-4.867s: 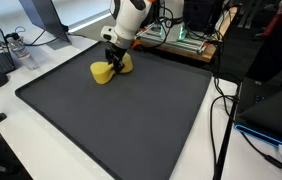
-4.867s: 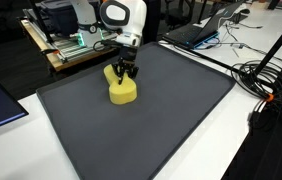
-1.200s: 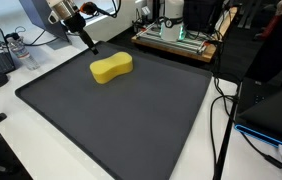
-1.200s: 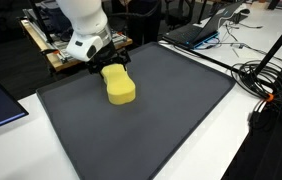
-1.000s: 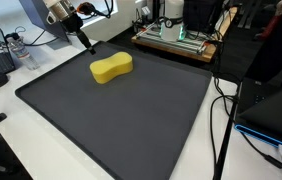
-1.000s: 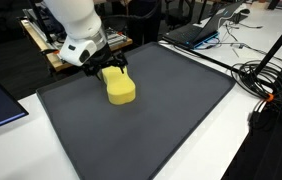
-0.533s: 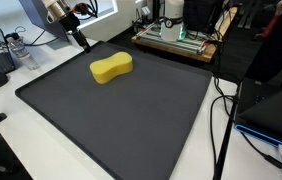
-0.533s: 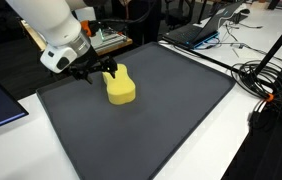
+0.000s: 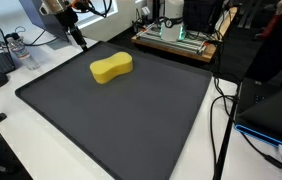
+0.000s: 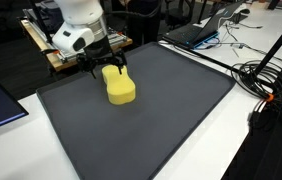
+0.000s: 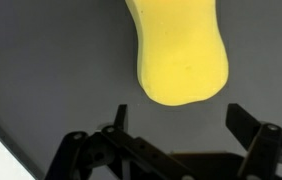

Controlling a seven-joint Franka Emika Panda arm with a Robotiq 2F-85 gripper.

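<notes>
Yellow sponge [image 9: 111, 68] lies free on the mat [image 9: 131, 125]. Gripper [image 10: 103, 68] hovers near its end, jaws spread and empty; a grasp needs descent.

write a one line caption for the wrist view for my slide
Open gripper hovering clear of a yellow sponge lying on a dark mat.

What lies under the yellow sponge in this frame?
The yellow sponge lies flat on the dark grey mat, which shows all around it. The patch directly beneath is covered, so anything there cannot be seen.
</notes>
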